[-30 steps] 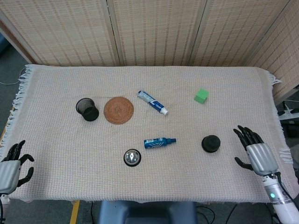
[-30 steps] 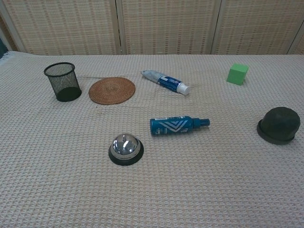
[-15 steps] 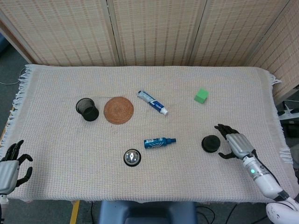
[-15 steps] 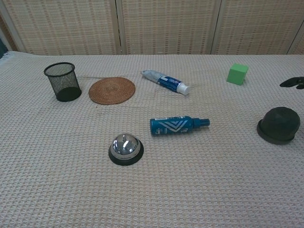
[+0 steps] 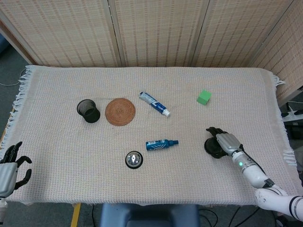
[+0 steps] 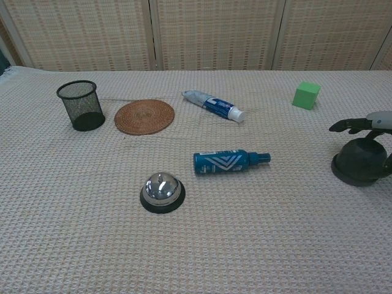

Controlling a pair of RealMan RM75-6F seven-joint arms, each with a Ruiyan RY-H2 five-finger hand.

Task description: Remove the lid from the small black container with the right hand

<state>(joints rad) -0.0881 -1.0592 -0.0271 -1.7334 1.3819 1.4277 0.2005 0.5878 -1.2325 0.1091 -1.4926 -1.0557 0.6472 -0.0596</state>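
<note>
The small black container (image 5: 211, 147) with its domed lid (image 6: 360, 156) stands on the cloth at the right front. My right hand (image 5: 225, 141) is low at its right side, with its dark fingers (image 6: 349, 127) stretched out around the lid. In the chest view the thumb shows beside the container's right side at the frame edge; I cannot tell whether it touches. The lid sits on the container. My left hand (image 5: 9, 166) hangs at the table's front left corner with fingers apart, holding nothing.
A blue spray bottle (image 5: 161, 144) lies left of the container, and a silver bell (image 5: 134, 159) sits nearer the front. Further back are a toothpaste tube (image 5: 154, 103), a woven coaster (image 5: 120, 111), a mesh pen cup (image 5: 88, 110) and a green cube (image 5: 204, 97).
My right hand has moved left from the table's right edge to the right side of the black container. My left hand has stayed almost still at the front left corner.
</note>
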